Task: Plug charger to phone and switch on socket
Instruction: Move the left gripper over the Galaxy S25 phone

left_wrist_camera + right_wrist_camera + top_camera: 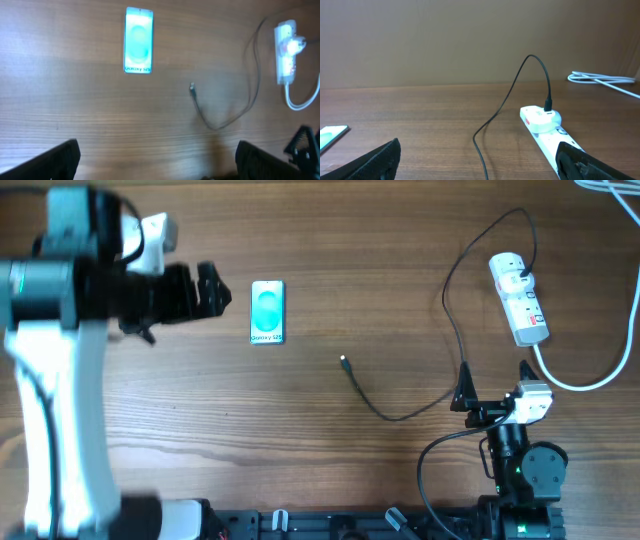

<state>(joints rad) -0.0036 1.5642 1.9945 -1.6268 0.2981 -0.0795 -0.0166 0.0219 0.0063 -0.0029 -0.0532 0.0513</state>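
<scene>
Right now both pincers are empty and spread wide: in each wrist view the two fingers sit at the bottom corners with bare wood between them. The left gripper (224,292) hovers high above the table, short of the phone (267,311), which lies flat and screen up straight ahead of it. The phone's long axis runs crosswise to the gripper's reach, lettered end toward the robot's bases. The right gripper (463,394) is near the robot-side edge, with the charger cable (400,416) curving past just beside its fingers. Further out, between the two arms, the silvery plug tip (343,361) lies free on the wooden table (330,260), apart from the phone and angled roughly toward its side. By my reading the coming pick turns on the phone: the right arm is nearer the cable's slack, the left nearer the phone, the tip about midway. Farthest off, the cable climbs to the white adapter (513,272), already seated in the power strip (528,318), whose thick white cord (590,380) trails away; whether its switches are on I cannot tell
</scene>
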